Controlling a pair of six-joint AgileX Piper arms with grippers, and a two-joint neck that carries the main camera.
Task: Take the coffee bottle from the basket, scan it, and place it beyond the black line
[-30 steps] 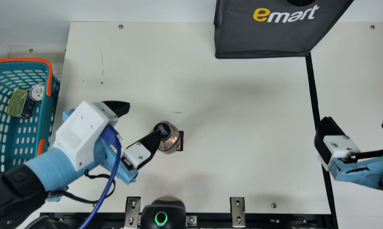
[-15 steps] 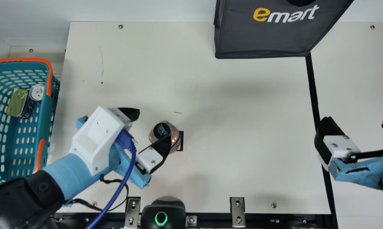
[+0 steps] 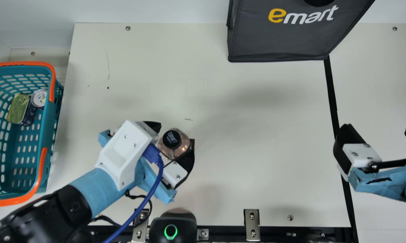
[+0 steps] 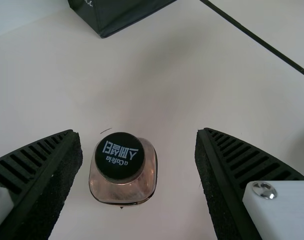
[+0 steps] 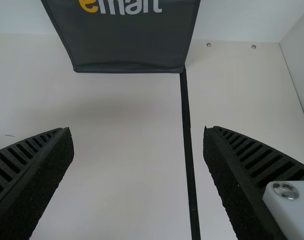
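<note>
Brown-bodied, the coffee bottle (image 3: pixel 167 154) is out of the basket (image 3: pixel 51 125) at nine o'clock, upright on the desk (image 3: pixel 250 162), ungripped within the open left claw (image 4: pixel 138 131), right claw (image 5: pixel 138 129) open too, scanner (image 3: pixel 176 223) at six and black line (image 3: pixel 332 98) at three likely ahead!

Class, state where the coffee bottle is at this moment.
In the main view, the coffee bottle stands left of centre, between the open fingers of the left gripper, farther in than the black scanner.
</note>
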